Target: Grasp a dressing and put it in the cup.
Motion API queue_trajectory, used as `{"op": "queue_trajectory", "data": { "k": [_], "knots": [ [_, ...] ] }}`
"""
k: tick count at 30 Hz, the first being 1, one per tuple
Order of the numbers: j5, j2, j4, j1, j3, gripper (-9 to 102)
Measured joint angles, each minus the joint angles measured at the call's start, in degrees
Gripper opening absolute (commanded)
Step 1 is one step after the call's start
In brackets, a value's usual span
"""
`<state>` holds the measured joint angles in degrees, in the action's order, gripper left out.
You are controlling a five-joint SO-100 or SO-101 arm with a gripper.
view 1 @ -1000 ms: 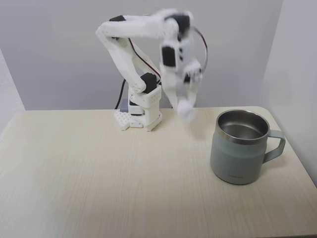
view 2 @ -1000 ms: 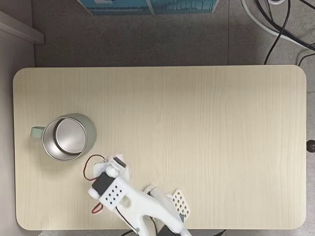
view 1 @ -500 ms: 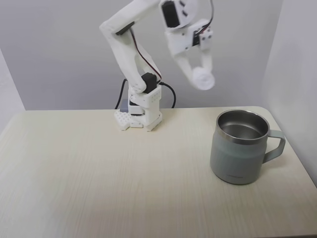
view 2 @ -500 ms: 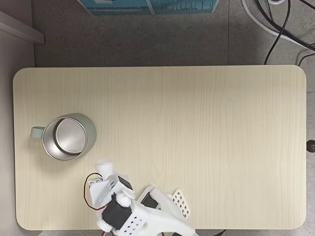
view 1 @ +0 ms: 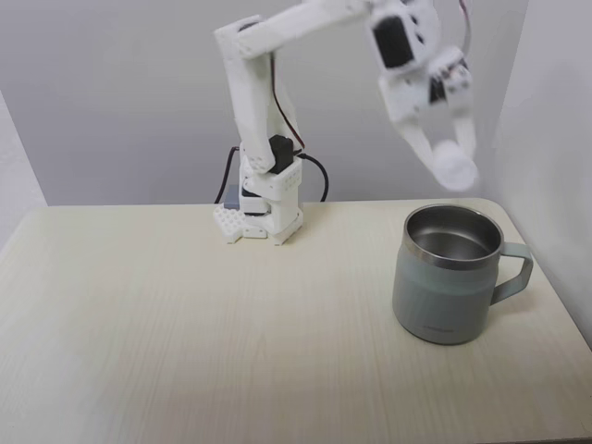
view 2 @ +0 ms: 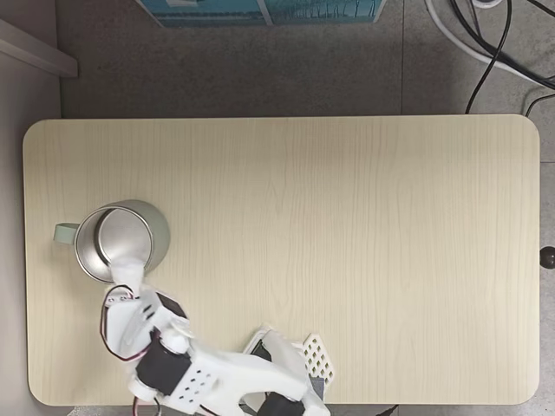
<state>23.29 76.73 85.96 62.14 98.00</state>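
Pale wood-grain table [view 1: 185, 324] against a plain grey wall; in a fixed view from above, grey floor lies beyond its far edge, with cables [view 2: 486, 43] at upper right. Gripper [view 1: 453, 166] raised off the table, fingers closed around the dressing [view 1: 455, 168], a small white roll, slightly blurred. Dressing hangs above the cup [view 1: 449, 277], clear of its rim, over the side nearer the arm; from above the dressing [view 2: 127, 270] overlaps the cup [view 2: 152, 227] rim's near edge. Cup stands upright near one short end of the table, handle toward that edge. Arm base [view 1: 264, 208] at the long edge. Remaining tabletop is open
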Motion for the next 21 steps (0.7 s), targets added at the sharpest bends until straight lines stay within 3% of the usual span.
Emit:
{"op": "queue_trajectory", "data": {
  "k": [15, 21],
  "knots": [
    [-2.46, 5.54, -9.84, 0.09, -5.62, 1],
    [-2.64, 3.60, -9.93, 0.00, -8.79, 22]
  ]
}}
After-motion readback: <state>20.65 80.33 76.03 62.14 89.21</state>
